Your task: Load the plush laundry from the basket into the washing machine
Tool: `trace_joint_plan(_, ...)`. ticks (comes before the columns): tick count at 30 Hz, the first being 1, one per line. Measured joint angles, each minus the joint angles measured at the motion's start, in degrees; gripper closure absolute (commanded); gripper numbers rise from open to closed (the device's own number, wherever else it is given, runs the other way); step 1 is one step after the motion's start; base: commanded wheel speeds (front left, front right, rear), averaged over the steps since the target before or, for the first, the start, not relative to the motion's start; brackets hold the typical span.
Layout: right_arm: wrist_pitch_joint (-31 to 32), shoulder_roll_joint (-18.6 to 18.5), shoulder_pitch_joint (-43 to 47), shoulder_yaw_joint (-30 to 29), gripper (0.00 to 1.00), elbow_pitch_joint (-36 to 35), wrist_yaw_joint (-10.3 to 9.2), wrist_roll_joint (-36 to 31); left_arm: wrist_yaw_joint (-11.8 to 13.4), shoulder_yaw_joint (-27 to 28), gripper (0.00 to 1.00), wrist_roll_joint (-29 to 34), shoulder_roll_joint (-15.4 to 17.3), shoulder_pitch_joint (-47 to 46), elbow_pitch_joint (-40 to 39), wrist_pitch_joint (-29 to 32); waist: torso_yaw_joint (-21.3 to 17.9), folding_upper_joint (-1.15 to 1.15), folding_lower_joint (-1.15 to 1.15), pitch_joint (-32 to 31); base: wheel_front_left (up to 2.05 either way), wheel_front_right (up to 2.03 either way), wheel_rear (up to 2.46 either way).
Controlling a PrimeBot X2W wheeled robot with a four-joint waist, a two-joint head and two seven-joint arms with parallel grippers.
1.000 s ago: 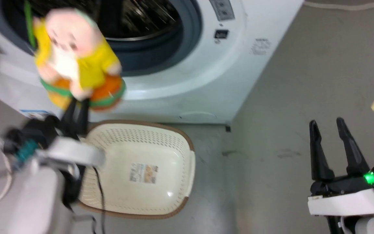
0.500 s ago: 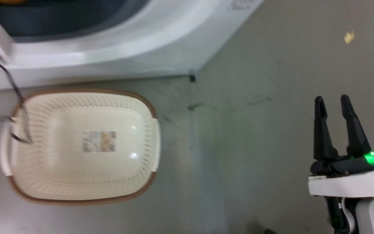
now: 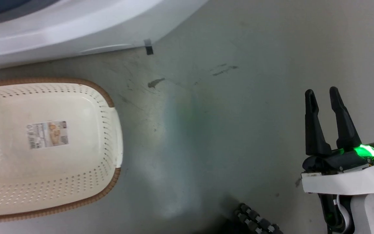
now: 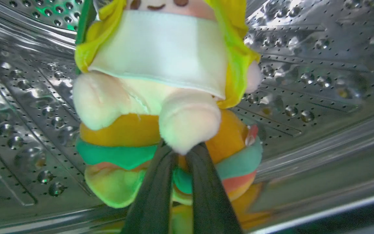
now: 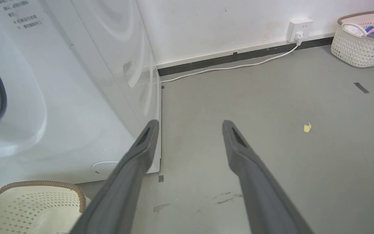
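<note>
Plush laundry (image 4: pixel 161 97), pinched by left claw (image 4: pixel 182 149) inside drum (image 4: pixel 320 65), points head-first away from it; right claw (image 3: pixel 321 91) spread.

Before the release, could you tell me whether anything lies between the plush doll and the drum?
Nothing visible does: the left gripper holds the plush doll inside the steel drum, with bare perforated wall around it.

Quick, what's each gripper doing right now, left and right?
Left gripper: shut on the plush laundry, inside the washing machine drum.
Right gripper: open, holding nothing.
</note>
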Motion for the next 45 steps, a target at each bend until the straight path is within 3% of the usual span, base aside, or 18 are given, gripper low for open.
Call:
trace_joint_plan(10,0.0,0.0,-0.3,0.3,0.0,0.3,0.0,0.5,0.0,-6.0,1.0,-1.4,0.5,-4.6,6.9,-0.1,-0.7,0.0,-0.01,0.7,0.0,0.0,0.0)
trace_joint_plan(11,0.0,0.0,-0.3,0.2,0.0,0.3,0.0,0.5,0.0,-6.4,0.3,-1.8,0.3,-4.6,7.5,-0.5,-0.6,0.0,-0.01,0.4,0.0,0.0,0.0)
trace_joint_plan(12,0.0,0.0,-0.3,0.1,0.0,0.3,0.0,0.4,0.0,-6.6,0.0,-2.1,0.2,-4.6,8.1,-0.9,-0.4,0.0,-0.01,0.1,0.0,0.0,0.0)
trace_joint_plan(20,0.0,0.0,-0.4,-1.8,0.0,0.4,0.0,-3.2,0.0,-7.6,0.0,-5.2,-2.5,0.2,12.7,-9.1,1.9,0.0,-0.01,-5.0,0.0,0.0,0.0)
trace_joint_plan(32,0.0,0.0,3.1,-4.5,0.0,1.1,0.0,-9.9,0.9,-7.6,0.0,-8.9,-10.5,19.0,11.1,-29.9,8.3,0.0,-0.03,-19.9,0.0,0.0,0.0)
trace_joint_plan(39,0.0,0.0,6.6,-5.1,0.0,1.5,0.0,-13.0,5.3,-5.0,0.0,-12.1,-14.8,34.3,-0.4,-33.0,13.8,0.0,-0.03,-28.9,0.0,0.0,0.0)
trace_joint_plan(45,0.0,0.0,8.6,-5.9,0.0,1.5,0.0,-14.7,10.5,-1.1,0.0,-10.9,-17.8,49.8,-17.6,-33.2,19.2,0.0,-0.03,-34.5,0.0,0.0,0.0)
